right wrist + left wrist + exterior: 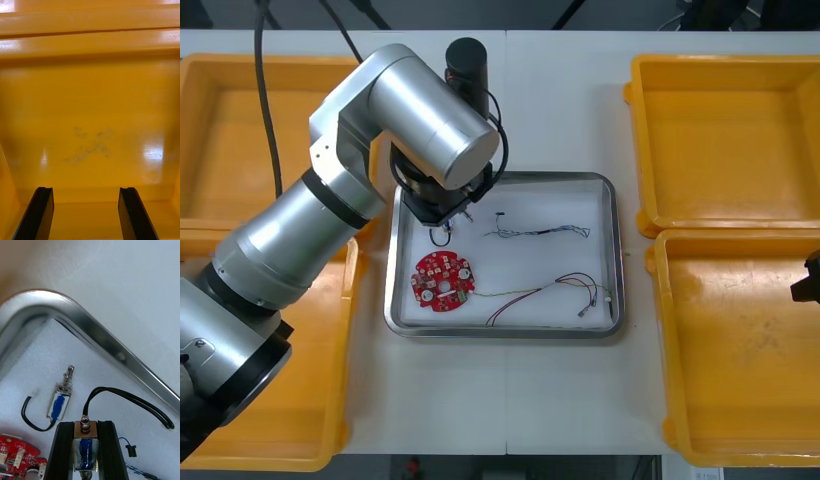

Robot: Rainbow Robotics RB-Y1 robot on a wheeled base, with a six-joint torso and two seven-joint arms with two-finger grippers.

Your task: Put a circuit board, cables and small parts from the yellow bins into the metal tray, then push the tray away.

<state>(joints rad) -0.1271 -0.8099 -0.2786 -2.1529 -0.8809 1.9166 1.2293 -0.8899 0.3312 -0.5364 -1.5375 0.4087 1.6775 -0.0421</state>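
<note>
One small metal part [85,450] (blue-wrapped body, metal pin on top) is clamped between the fingers of the left gripper [85,425], which are held apart by just its width. That gripper is positioned over the 10 o'clock corner of the metal tray [616,250], close to the white liner [540,262]. A black cable [127,397] is looped out from beside the held part toward the tray rim. A second small metal part [59,405] is lying flat on the liner just beside the fingers, with a short black lead [28,416] at its end. The red circuit board [443,282] is placed at 8 o'clock in the tray. The blue and white cable [535,232] is laid near 1 o'clock, and the red and yellow cable [530,292] across 4 o'clock. The right gripper [86,191] is parked at 3 o'clock of the worktop [560,100], over the yellow bin [90,112] at 4 o'clock; its fingers are spread wide with nothing gripped.
</note>
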